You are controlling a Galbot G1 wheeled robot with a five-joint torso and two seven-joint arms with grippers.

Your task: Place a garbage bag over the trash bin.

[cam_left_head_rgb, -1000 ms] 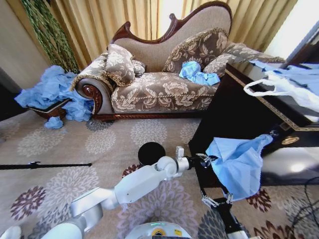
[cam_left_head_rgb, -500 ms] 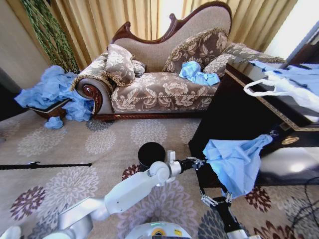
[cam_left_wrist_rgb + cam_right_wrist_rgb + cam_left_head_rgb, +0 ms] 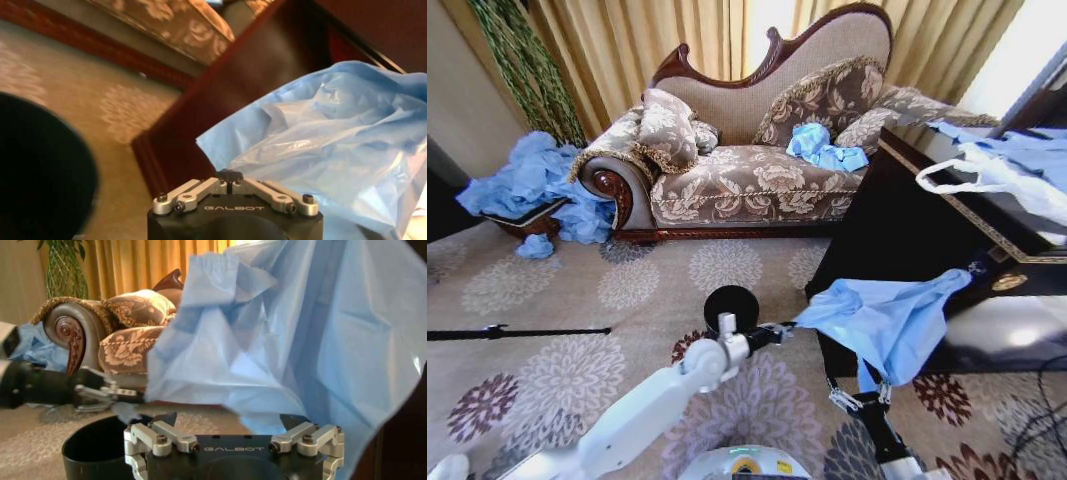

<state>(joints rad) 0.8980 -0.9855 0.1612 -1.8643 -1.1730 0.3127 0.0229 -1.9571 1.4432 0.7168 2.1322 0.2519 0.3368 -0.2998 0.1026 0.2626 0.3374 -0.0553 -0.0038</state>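
The light-blue garbage bag (image 3: 887, 320) hangs stretched in front of the dark cabinet, right of the black trash bin (image 3: 731, 303) on the carpet. My left gripper (image 3: 782, 328) is shut on the bag's left edge, just right of the bin's rim. In the left wrist view the gripper (image 3: 230, 176) pinches a corner of the bag (image 3: 320, 145), with the bin (image 3: 40, 170) beside it. My right gripper (image 3: 860, 398) is open under the bag. In the right wrist view its fingers (image 3: 228, 421) are spread below the bag (image 3: 280, 340), with the bin (image 3: 93, 450) and left gripper (image 3: 137, 396) beyond.
A dark cabinet (image 3: 897, 230) stands at the right, carrying a white handled bag (image 3: 987, 175). The patterned sofa (image 3: 747, 170) holds crumpled blue plastic (image 3: 822, 148). A heap of blue bags (image 3: 532, 185) lies at the left. A black rod (image 3: 517, 331) rests on the carpet.
My left gripper has moved left toward the bin, pulling the bag's edge with it, so the bag is stretched wider. The right gripper has stayed in place.
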